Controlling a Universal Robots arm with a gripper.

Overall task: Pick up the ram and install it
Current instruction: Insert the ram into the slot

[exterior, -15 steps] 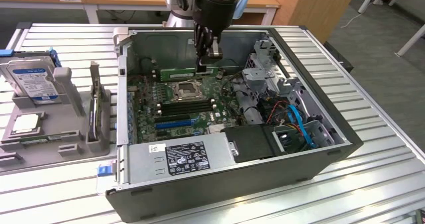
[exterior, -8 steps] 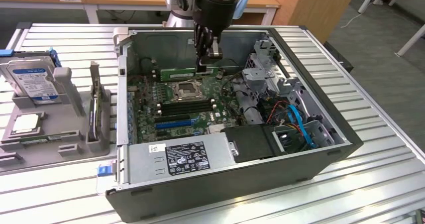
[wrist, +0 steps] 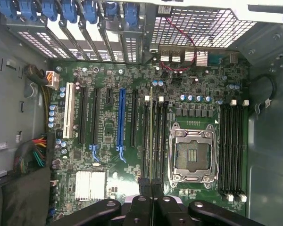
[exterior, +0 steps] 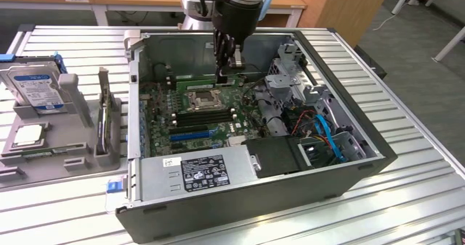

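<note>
Tool (exterior: 226, 79): narrow, pinched on ram (exterior: 195, 85)
Ram: upright, held above slots beside socket (exterior: 201, 99)
Case (exterior: 291, 186): open, on slatted surface (exterior: 410, 201)

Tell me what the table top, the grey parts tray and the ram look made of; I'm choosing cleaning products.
The table top: probably aluminium, pale ribbed slats with a dull metallic sheen. The grey parts tray: likely plastic, matte, uniform grey, moulded shapes. The ram, held in the gripper: green circuit board, presumably fibreglass laminate, though the look leaves that open.
</note>
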